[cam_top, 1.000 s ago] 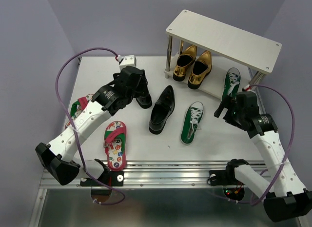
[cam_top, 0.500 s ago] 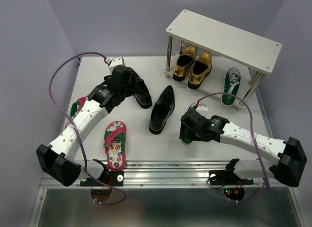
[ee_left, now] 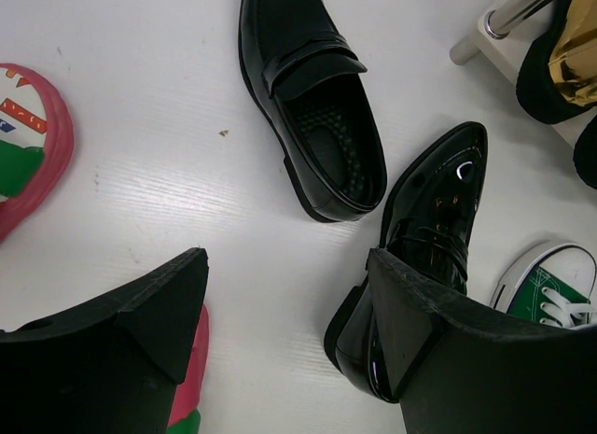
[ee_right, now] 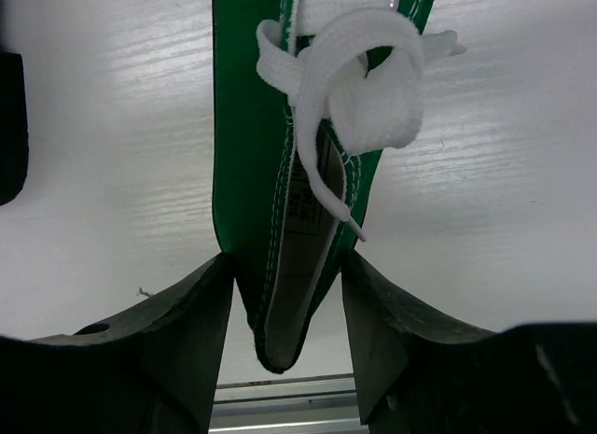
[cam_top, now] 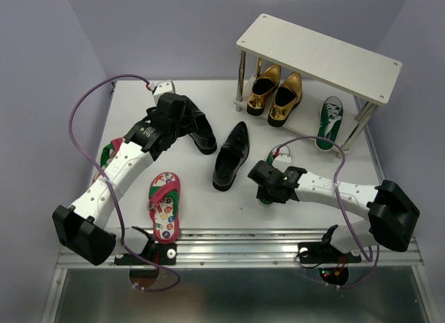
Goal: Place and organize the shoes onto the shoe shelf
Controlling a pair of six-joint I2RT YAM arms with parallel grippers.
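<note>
My right gripper [ee_right: 286, 259] is closing on the heel of a green white-laced sneaker [ee_right: 270, 126] that lies on the table, one finger on each side; it also shows in the top view [cam_top: 268, 189], with the sneaker's toe [cam_top: 279, 158] pointing away. My left gripper [ee_left: 286, 266] is open and empty, high over bare table between two glossy black loafers [ee_left: 317, 107] [ee_left: 434, 224]; in the top view [cam_top: 191, 125] it hovers over the left loafer [cam_top: 205, 139]. The shoe shelf [cam_top: 320, 55] holds two gold loafers [cam_top: 274, 92] and the second green sneaker [cam_top: 329, 121] on its lower tier.
One red-pink flip-flop [cam_top: 165, 205] lies near the front edge. The other flip-flop [cam_top: 111, 153] is partly hidden under the left arm. The second black loafer [cam_top: 231, 156] lies mid-table just left of my right gripper. A metal rail [cam_top: 243, 236] runs along the table's front.
My right arm has swung from beside the shelf down to the green sneaker on the table and is closing on its heel. My left gripper has shifted slightly back and left.
</note>
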